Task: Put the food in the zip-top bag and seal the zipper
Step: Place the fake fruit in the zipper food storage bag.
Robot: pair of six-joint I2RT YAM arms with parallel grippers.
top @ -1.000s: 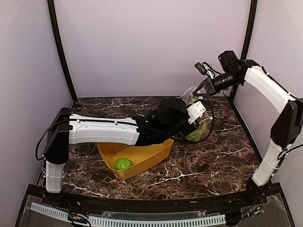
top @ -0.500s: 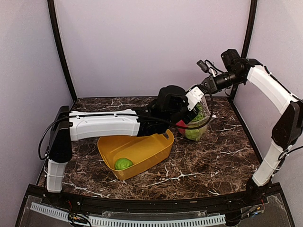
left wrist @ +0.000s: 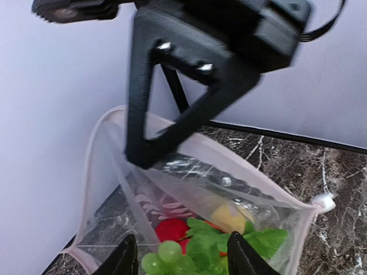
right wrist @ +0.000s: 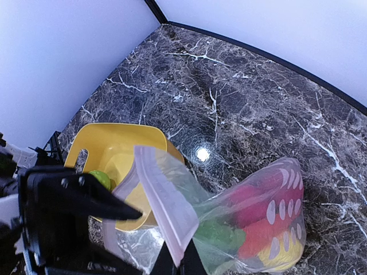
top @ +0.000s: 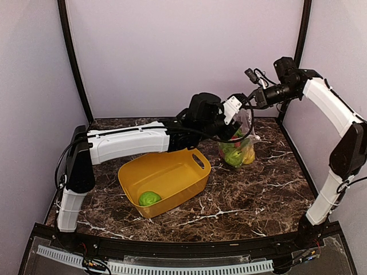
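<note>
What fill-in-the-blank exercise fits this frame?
The right gripper is shut on the zip-top bag, whose mouth is ____. One ____ round food piece lies in the yellow tub. The tub sits on the ____ arm's side of the bag.
Missing: open; green; left.

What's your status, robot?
Right claw shut on zip-top bag. Left claw open beside it. Bag unsealed; one green food piece in yellow tub.

Bottom of zip-top bag (left wrist: 189, 177) in view
</note>
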